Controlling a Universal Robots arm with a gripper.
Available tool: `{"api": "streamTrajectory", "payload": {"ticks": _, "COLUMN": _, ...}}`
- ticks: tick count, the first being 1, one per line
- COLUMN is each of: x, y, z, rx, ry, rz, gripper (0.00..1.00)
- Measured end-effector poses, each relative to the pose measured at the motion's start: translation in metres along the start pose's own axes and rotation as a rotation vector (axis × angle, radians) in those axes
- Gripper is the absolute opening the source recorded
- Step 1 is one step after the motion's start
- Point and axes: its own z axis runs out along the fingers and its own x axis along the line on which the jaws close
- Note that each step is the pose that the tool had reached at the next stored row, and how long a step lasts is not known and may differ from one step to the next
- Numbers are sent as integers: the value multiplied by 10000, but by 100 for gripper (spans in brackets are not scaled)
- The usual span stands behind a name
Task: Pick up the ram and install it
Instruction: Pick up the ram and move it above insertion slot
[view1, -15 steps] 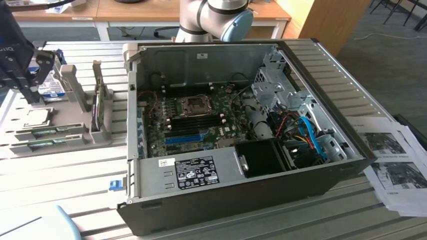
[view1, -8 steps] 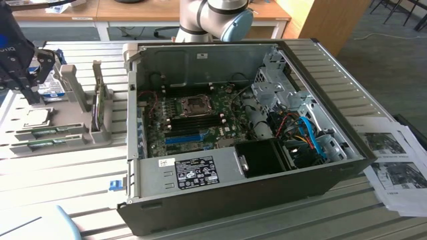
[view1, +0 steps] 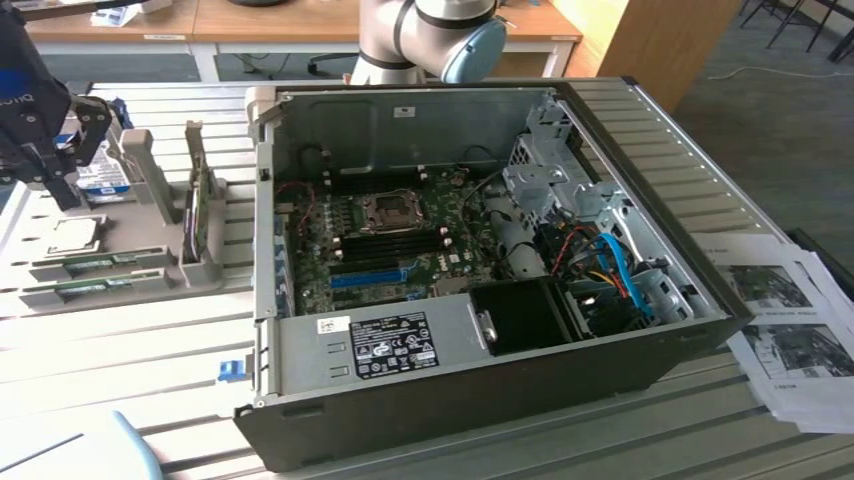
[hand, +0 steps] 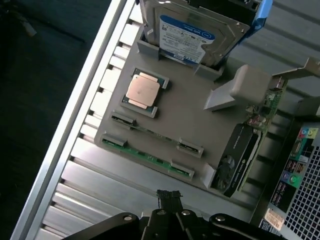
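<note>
Two ram sticks lie side by side in clips on a grey parts holder (hand: 200, 107). The greener ram (hand: 148, 155) is on the holder's outer edge, and a thinner ram (hand: 155, 132) lies beside it. The exterior view has the same sticks (view1: 100, 265) (view1: 78, 291) at its left. My gripper (hand: 169, 199) hovers above the parts holder, near the outer stick, shut and holding nothing. It hangs over the holder (view1: 60, 185) at the exterior view's left. In the open case, the motherboard (view1: 387, 245) has black memory slots (view1: 400, 238).
The holder also carries a CPU (hand: 143, 91), an upright hard drive (hand: 192, 35) and a graphics card (hand: 239, 157). The open computer case (view1: 454, 330) lies at the table's middle, with a bright-blue slot strip (view1: 366, 278) inside. Printed papers (view1: 794, 330) lie at the exterior view's right.
</note>
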Motion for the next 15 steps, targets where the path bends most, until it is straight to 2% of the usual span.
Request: {"api": "streamTrajectory", "payload": {"ticks": 15, "x": 0, "y": 0, "z": 25, "rx": 31, "ry": 38, "rz": -2720, "gripper": 9}}
